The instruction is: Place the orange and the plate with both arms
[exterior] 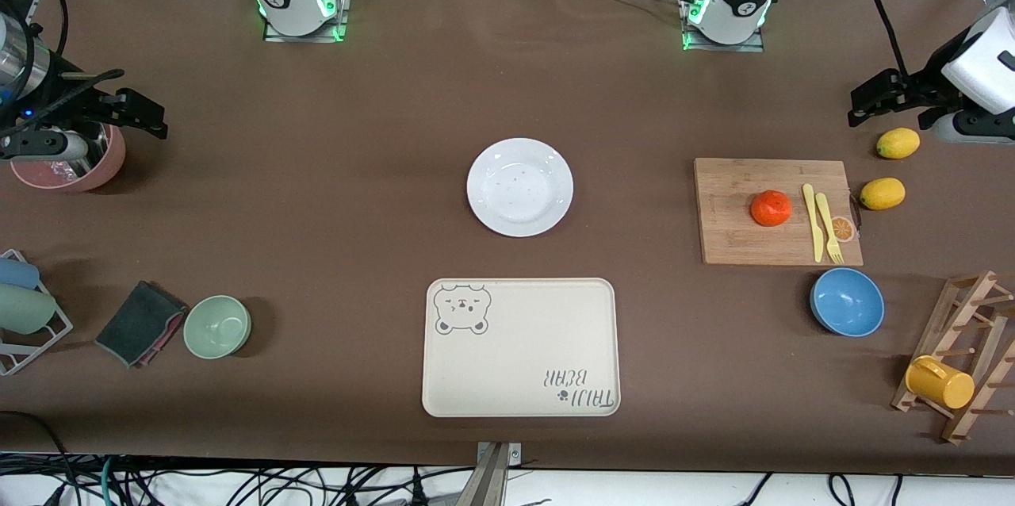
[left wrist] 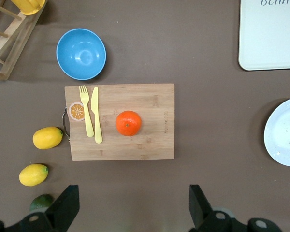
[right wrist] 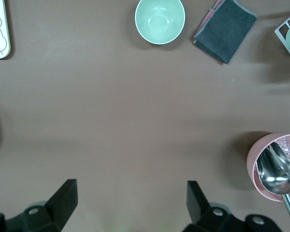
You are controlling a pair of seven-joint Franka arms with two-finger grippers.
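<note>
Claw, left, front view: left claw [exterior: 880,97] hangs at the left arm's end of the table, over bare cloth near the lemons, fingers spread wide, holding nothing.
Claw, right, front view: right claw [exterior: 131,113] hangs at the right arm's end, just beside a pink cup [exterior: 75,165], fingers wide apart and empty.
Plate, front view: white plate [exterior: 519,186] lies flat on the table [exterior: 317,212] near the middle, farther from the camera than the cream tray [exterior: 521,347], apart from it.
Orange, front view: orange [exterior: 771,208] sits on the wooden board [exterior: 729,236], toward the left arm's end, beside a yellow knife [exterior: 813,222] and fork [exterior: 829,228], not touching them.
Others, front view: two lemons [exterior: 882,193] lie near the board; blue bowl [exterior: 847,301] is nearer the camera than the board; green bowl [exterior: 217,326] and dark cloth [exterior: 140,322] lie toward the right arm's end; yellow mug [exterior: 940,382] hangs on a wooden rack [exterior: 971,308].
Left wrist view: left claw's fingers [left wrist: 65,205] stand wide apart over bare table; the orange, board, blue bowl, lemons, plate rim and a tray corner show past them.
Right wrist view: right claw's fingers [right wrist: 63,200] stand wide apart with nothing between; the pink cup holds a metal spoon [right wrist: 278,174]; the green bowl and cloth lie farther off.
</note>
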